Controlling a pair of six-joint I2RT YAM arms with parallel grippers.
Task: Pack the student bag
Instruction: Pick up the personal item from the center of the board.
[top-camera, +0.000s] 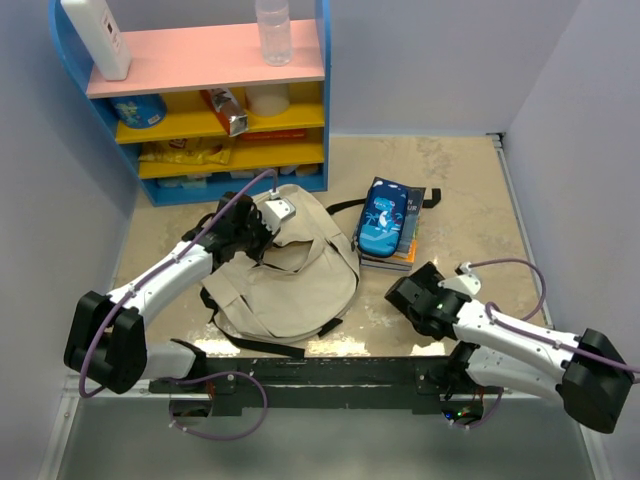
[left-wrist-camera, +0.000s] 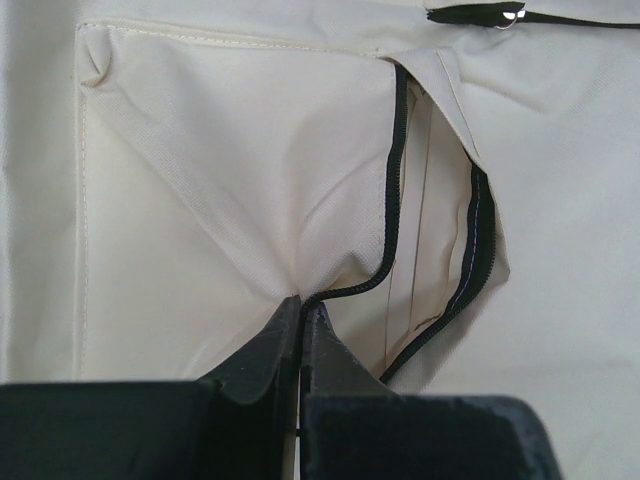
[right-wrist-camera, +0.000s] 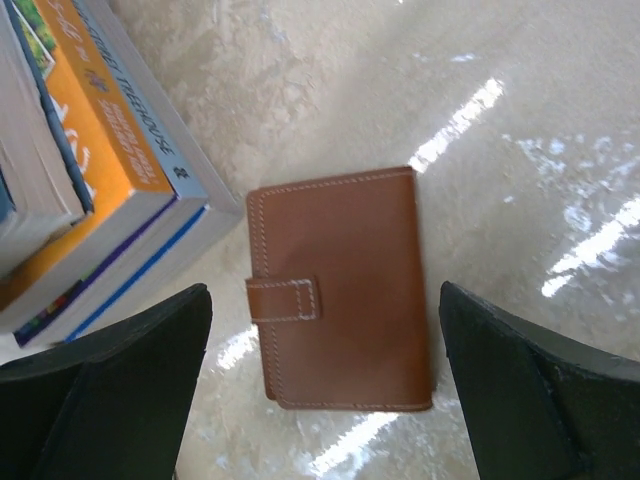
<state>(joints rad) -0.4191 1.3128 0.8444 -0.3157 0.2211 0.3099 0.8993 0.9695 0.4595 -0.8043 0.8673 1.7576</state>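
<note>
The student bag (top-camera: 290, 275), beige canvas with black straps, lies flat on the table in front of the left arm. My left gripper (top-camera: 262, 235) rests on its upper part. In the left wrist view its fingertips (left-wrist-camera: 300, 305) are shut on the cream fabric at the end of a black zipper (left-wrist-camera: 395, 150). The pocket (left-wrist-camera: 430, 250) beside the zipper gapes partly open. My right gripper (right-wrist-camera: 325, 295) hangs open over a brown leather wallet (right-wrist-camera: 345, 290) lying flat on the table, one finger on each side of it. The arm hides the wallet in the top view.
A stack of books (right-wrist-camera: 90, 170) lies just left of the wallet, with a blue pencil case (top-camera: 383, 217) on top. A blue shelf unit (top-camera: 200, 100) with snacks, a bottle (top-camera: 273, 30) and a white container (top-camera: 95, 35) stands at the back left.
</note>
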